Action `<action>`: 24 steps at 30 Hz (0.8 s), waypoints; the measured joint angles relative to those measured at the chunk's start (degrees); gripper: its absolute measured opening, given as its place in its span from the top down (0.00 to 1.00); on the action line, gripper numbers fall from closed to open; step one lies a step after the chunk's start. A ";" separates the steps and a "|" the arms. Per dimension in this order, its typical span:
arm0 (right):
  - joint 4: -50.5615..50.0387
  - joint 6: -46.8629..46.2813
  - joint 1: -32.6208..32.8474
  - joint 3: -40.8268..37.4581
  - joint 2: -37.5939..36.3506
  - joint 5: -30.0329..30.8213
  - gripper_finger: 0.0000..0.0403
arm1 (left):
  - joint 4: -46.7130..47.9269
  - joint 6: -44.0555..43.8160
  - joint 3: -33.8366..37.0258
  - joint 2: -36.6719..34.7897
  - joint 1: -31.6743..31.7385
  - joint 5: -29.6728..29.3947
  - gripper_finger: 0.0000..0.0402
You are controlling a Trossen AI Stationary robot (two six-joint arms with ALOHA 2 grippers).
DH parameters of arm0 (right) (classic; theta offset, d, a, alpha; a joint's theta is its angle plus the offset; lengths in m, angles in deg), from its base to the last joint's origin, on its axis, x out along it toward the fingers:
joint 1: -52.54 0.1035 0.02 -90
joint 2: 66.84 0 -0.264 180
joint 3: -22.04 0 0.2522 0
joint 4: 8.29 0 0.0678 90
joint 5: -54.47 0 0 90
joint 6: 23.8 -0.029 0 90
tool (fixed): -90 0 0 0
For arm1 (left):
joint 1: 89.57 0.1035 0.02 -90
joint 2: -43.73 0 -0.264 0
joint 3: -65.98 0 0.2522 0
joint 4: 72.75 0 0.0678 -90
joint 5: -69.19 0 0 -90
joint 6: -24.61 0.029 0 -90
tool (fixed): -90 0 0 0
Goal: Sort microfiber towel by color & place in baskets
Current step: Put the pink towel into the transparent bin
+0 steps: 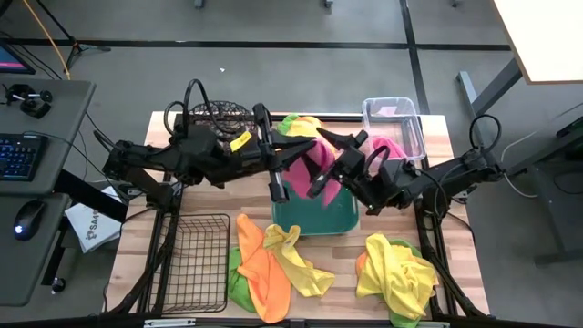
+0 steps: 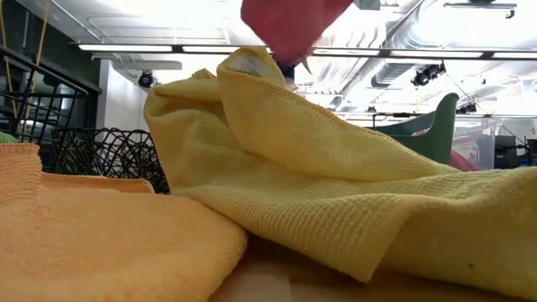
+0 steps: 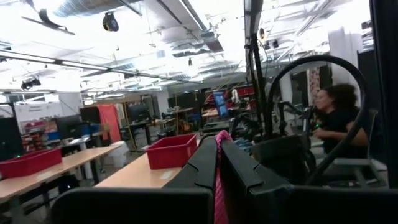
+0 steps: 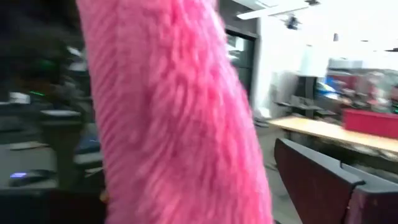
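Above teal tub (image 1: 319, 219) | left hand (image 1: 276, 187) clamps pink towel (image 1: 314, 164) | right hand (image 1: 326, 164) spread wide beside it

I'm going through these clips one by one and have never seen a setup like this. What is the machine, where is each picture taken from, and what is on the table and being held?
It is a robot with two dark arms working at a wooden table. One picture looks straight down from above, one looks level from the table top, and two come from cameras on the wrists.

Seen from above, both arms meet over a teal-green tub. The left end effector is shut on a pink towel, which shows as a thin strip between its fingers in the left wrist view. The right end effector is open right beside the same towel, which fills the right wrist view.

Also on the table: a round wire basket, a rectangular wire basket, a clear bin, and loose yellow, orange and green towels along the near edge.
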 joint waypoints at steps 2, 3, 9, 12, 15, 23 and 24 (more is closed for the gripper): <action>0.00 -0.06 0.08 0.00 0.00 -2.46 0.25 | 0.04 0.16 0.00 0.00 0.22 0.10 1.00; -0.03 -0.17 0.29 0.00 0.00 -2.70 0.25 | 0.03 0.38 0.00 0.00 0.35 0.14 1.00; -1.95 -3.52 1.89 0.02 -0.02 -2.41 0.61 | 0.93 3.21 0.00 -0.39 1.37 -0.12 1.00; -4.93 -5.40 2.94 0.02 -0.05 -3.07 0.93 | 2.08 3.53 0.00 -0.42 1.40 -4.80 0.98; -9.50 -6.75 4.02 0.02 -1.40 -1.70 0.93 | 4.27 6.32 0.00 -0.70 1.33 -10.84 0.92; -37.58 -14.74 1.77 0.04 -13.09 2.09 0.99 | 24.98 2.47 0.00 -5.13 -0.24 -31.64 0.63; -42.02 -16.43 0.85 0.04 -14.87 2.19 0.99 | 29.43 -0.95 -0.03 -5.88 -0.50 -33.19 0.60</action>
